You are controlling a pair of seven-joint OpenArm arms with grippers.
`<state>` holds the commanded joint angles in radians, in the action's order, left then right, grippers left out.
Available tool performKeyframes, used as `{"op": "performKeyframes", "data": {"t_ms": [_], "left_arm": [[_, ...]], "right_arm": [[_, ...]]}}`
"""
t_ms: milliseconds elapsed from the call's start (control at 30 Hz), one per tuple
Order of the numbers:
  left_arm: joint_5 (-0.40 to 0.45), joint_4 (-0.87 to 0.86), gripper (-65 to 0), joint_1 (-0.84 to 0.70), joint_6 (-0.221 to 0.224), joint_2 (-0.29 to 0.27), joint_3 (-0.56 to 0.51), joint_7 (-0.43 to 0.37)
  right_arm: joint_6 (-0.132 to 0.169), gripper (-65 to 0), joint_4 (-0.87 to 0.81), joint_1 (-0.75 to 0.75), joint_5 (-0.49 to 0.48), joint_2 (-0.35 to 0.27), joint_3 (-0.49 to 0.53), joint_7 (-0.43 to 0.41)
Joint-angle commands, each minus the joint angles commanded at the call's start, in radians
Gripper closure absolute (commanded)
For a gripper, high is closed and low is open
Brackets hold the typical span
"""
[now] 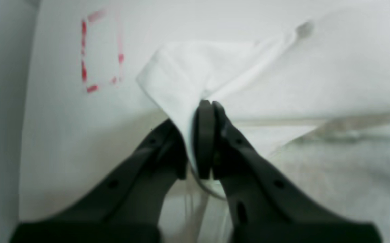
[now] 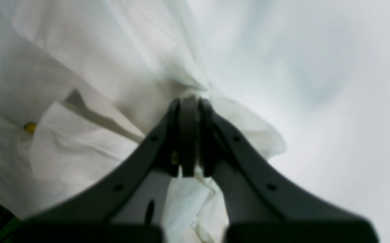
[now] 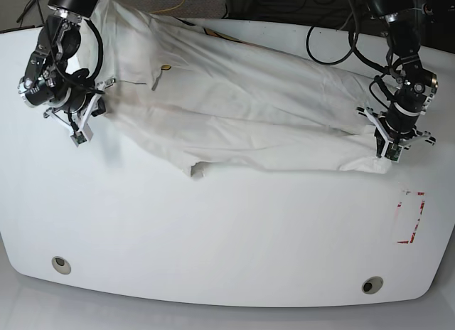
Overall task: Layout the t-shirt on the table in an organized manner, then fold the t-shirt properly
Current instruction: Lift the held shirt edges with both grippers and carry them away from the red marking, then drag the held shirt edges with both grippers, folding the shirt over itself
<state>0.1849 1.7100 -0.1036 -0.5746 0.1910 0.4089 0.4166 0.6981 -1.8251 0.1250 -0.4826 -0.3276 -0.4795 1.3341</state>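
T-shirt (image 3: 242, 102) stretched between left gripper (image 1: 208, 104) and right gripper (image 2: 189, 101), each clamped on its cloth

both wrist views pretty blurry | t-shirt (image 3: 242, 102) print hidden, can't see it | bench (image 3: 213, 237) corners cut off | yellow speck (image 2: 30, 127) unclear

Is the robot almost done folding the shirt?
Not yet. Done so far: both grippers have a grip. The left gripper pinches one corner of the t-shirt, and the right gripper pinches the other end. In hand: the shirt is stretched between them over the table, but it looks wrinkled and bunched, not flat. Left: smoothing it out, then all the folding.
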Motion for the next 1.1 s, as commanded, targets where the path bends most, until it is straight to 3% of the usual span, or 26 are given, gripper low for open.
{"op": "performKeyframes", "data": {"t_ms": [100, 200, 267, 367, 533, 833, 1100], "left_arm": [[0.003, 0.0, -2.3, -0.002, 0.0, 0.002, 0.002, 0.015], [0.005, 0.0, -2.5, -0.015, 0.0, 0.008, 0.002, 0.028], [0.005, 0.002, -2.5, -0.025, 0.0, 0.02, 0.002, 0.028], [0.005, 0.0, -2.5, -0.029, 0.0, 0.025, 0.002, 0.028], [0.005, 0.0, -2.5, -0.041, 0.0, 0.026, 0.002, 0.028], [0.005, 0.0, -2.5, -0.051, 0.0, 0.028, 0.003, 0.028], [0.005, 0.002, -2.5, -0.054, 0.0, 0.026, 0.003, 0.028]], "right_arm": [[0.0, -1.9, 0.0, 0.012, 0.0, -0.002, 0.0, 0.0], [0.0, -8.1, 0.0, 0.018, 0.002, -0.006, 0.023, 0.0], [0.0, -14.2, 0.0, 0.031, 0.003, -0.009, 0.04, 0.0], [0.0, -29.1, 0.0, 0.038, 0.003, -0.032, 0.075, 0.0], [0.0, -44.1, 0.0, 0.031, 0.002, -0.038, 0.084, -0.005], [0.0, -46.1, 0.018, -0.104, 0.003, -0.032, 0.083, -0.069], [0.0, -46.0, 0.198, -0.253, 0.005, 0.009, 0.083, -0.127]]}}
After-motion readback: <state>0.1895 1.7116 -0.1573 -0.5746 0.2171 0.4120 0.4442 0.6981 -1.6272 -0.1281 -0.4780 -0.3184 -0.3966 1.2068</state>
